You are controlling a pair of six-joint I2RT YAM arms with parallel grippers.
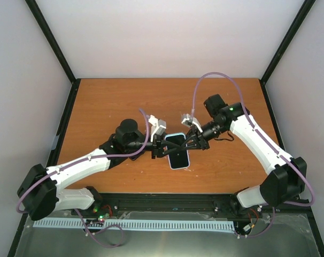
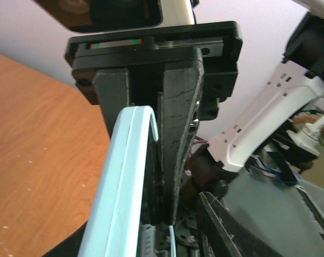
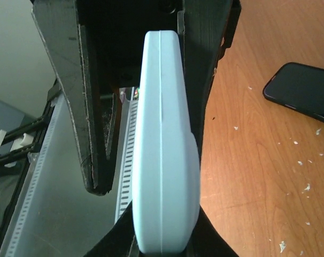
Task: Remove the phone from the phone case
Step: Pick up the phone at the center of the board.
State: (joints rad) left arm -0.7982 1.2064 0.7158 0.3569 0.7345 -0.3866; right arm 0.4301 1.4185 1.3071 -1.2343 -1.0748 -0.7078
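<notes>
Phone case (image 3: pixel 164 150): pale blue, held off the surface (image 3: pixel 258 176) between my two hands at the middle of the top view, lying roughly flat.
Phone (image 1: pixel 179 156): from above, a dark face shows inside the blue rim, so I take it as seated in the case, though I cannot be sure.
Dark slab (image 3: pixel 303 91): flat on the surface at 2 o'clock in my right wrist view, well apart from the case. It looks phone-like, but I cannot tell what it is.
Left hand (image 1: pixel 162 149): comes in from 9 o'clock of the case, fingers still apart at its edge, not clamped.
Right hand (image 1: pixel 191 141): comes in from 3 o'clock, fingers together on its edge. One finger (image 3: pixel 95 118) lies against each face of the case, so this is a grip.
Step in hand: peeling the case off the phone, I judge.
Doing it well: my right is the anchor and should pinch rim only, or it pins the phone in. My left should catch the lip at a corner, roll it back, then push from behind.
Risk: the soft rim slipping from a one-finger touch.
</notes>
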